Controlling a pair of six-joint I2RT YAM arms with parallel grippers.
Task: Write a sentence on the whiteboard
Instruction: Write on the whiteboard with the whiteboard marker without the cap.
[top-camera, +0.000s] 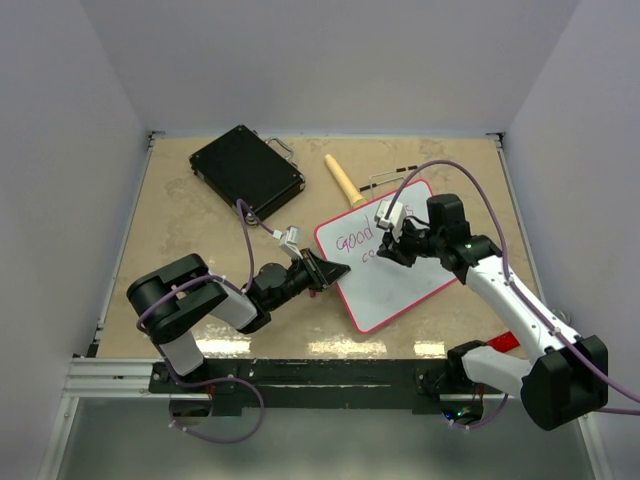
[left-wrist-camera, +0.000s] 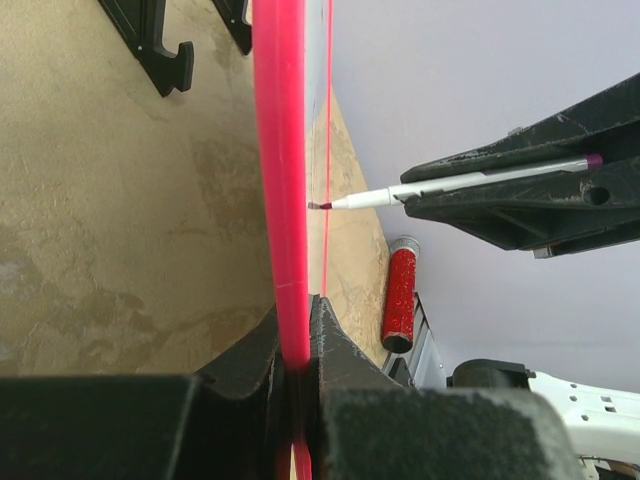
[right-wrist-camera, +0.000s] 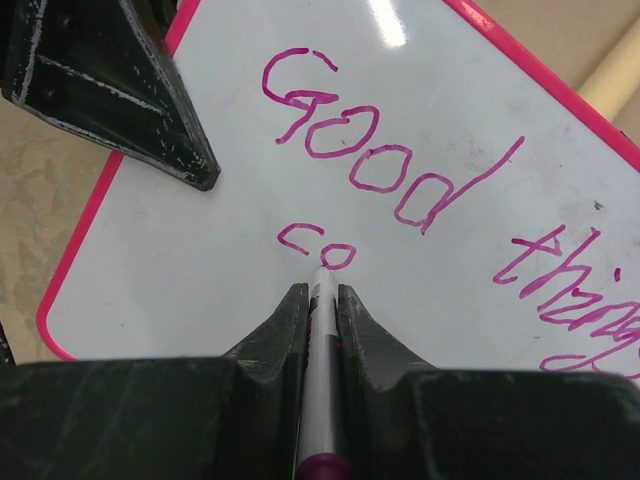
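Observation:
The whiteboard, glossy white with a pink-red rim, lies tilted at the table's middle right. My left gripper is shut on its left rim, which the left wrist view shows edge-on as a red strip between the fingers. My right gripper is shut on a white marker with a purple end cap. The marker's tip touches the board at the "o" of "co". The sentence reads "Good thing" on the first line, the rest cut off by the frame edge.
A black hard case lies at the back left. A beige cylinder and a thin wire frame lie behind the board. A red sparkly tube rests near the front right edge. Walls close in three sides.

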